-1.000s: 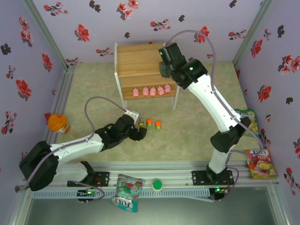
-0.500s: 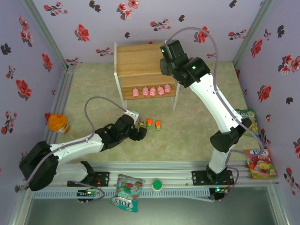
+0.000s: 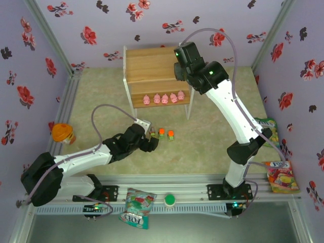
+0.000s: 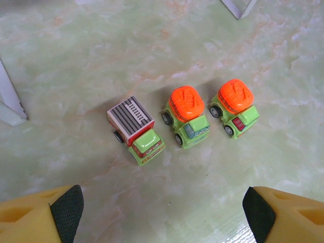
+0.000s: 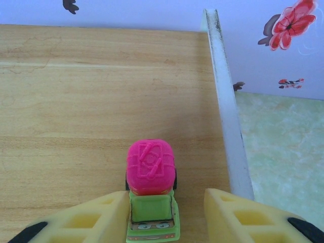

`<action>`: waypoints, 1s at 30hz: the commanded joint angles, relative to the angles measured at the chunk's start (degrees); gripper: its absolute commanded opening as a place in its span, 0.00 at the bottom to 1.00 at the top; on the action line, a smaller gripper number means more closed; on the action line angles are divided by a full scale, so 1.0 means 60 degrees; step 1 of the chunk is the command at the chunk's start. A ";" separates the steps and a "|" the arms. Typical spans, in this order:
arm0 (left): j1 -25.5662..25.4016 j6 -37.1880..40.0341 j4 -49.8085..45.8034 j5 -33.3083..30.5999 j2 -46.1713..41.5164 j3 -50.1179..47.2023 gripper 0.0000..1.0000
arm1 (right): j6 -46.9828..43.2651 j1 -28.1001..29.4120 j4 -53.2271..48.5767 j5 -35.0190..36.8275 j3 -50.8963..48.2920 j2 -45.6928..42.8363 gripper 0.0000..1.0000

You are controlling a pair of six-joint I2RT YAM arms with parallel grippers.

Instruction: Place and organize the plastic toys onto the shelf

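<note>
The shelf point(image 3: 152, 66) stands at the back, and a row of pink pigs point(image 3: 163, 98) lines its lower board. A pink-topped green car point(image 5: 151, 192) rests on the top board point(image 5: 76, 101) near the white frame rail point(image 5: 225, 101). My right gripper point(image 5: 164, 202) straddles it, open: the left finger point(image 5: 101, 215) is against the car and a gap shows on the right. On the floor sit three cars: a striped-back truck point(image 4: 135, 129) and two orange-topped ones point(image 4: 186, 114) point(image 4: 235, 106). My left gripper point(image 4: 162, 212) hovers open just short of them, holding nothing.
Snack bags lie at the front rail point(image 3: 136, 206) and along the right wall point(image 3: 281, 177) point(image 3: 267, 126). A round orange-topped item point(image 3: 63, 133) stands at the left wall. A green disc point(image 3: 169, 200) sits on the rail. A shelf leg point(image 4: 10, 101) is left of the cars.
My right gripper has spread a little around the pink-topped car and the wrist has drawn slightly back and right. The left arm has not moved.
</note>
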 commanded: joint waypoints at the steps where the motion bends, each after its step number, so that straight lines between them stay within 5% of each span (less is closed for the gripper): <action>1: -0.0052 0.0188 0.0052 -0.0065 -0.0124 0.0175 0.87 | -0.0189 0.0201 -0.0241 0.0391 0.0250 -0.0513 0.44; 16: -0.0053 0.0158 -0.0087 -0.0211 0.0330 0.0379 0.87 | 0.0356 0.1991 0.0240 0.1555 -0.1933 -0.2150 0.44; 30: -0.0052 -0.0010 -0.0380 -0.0626 0.1292 0.0815 0.87 | 0.1989 0.2194 0.1637 0.0888 -0.6104 -0.3573 0.42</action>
